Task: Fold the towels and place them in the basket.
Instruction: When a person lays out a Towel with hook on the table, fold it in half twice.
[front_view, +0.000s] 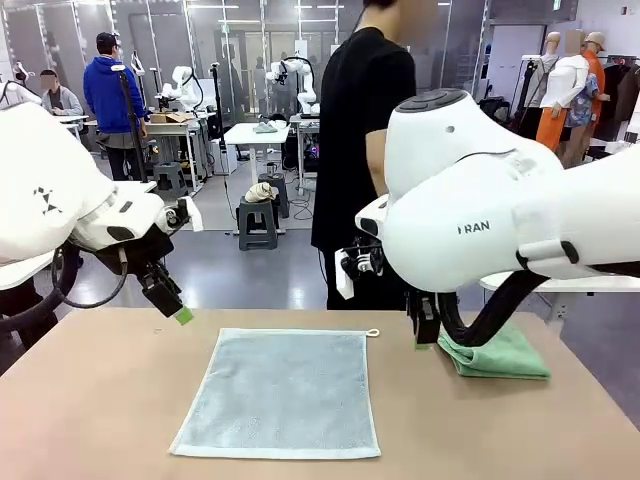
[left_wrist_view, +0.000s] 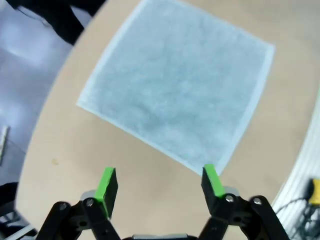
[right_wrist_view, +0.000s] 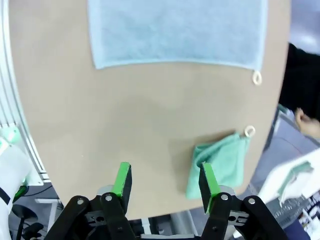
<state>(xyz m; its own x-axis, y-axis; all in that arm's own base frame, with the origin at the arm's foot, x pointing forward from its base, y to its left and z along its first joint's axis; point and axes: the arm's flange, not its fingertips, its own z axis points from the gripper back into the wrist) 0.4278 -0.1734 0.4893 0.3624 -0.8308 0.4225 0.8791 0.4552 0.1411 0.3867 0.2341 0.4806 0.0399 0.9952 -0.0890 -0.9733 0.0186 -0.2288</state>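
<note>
A pale blue-grey towel (front_view: 280, 390) lies spread flat in the middle of the table, with a small loop at its far right corner. A green towel (front_view: 497, 356) sits folded at the table's right side. My left gripper (front_view: 180, 310) hovers open above the table's far left, off the flat towel's (left_wrist_view: 175, 85) corner. My right gripper (front_view: 424, 335) hangs open just left of the folded green towel (right_wrist_view: 220, 161), and its fingers hold nothing. The flat towel (right_wrist_view: 175, 30) lies farther off in the right wrist view. The basket is out of view.
A person in black (front_view: 365, 150) stands at the far side of the table, one hand (right_wrist_view: 306, 121) just past its edge. The tan table (front_view: 100, 400) has bare room to the left and right of the flat towel.
</note>
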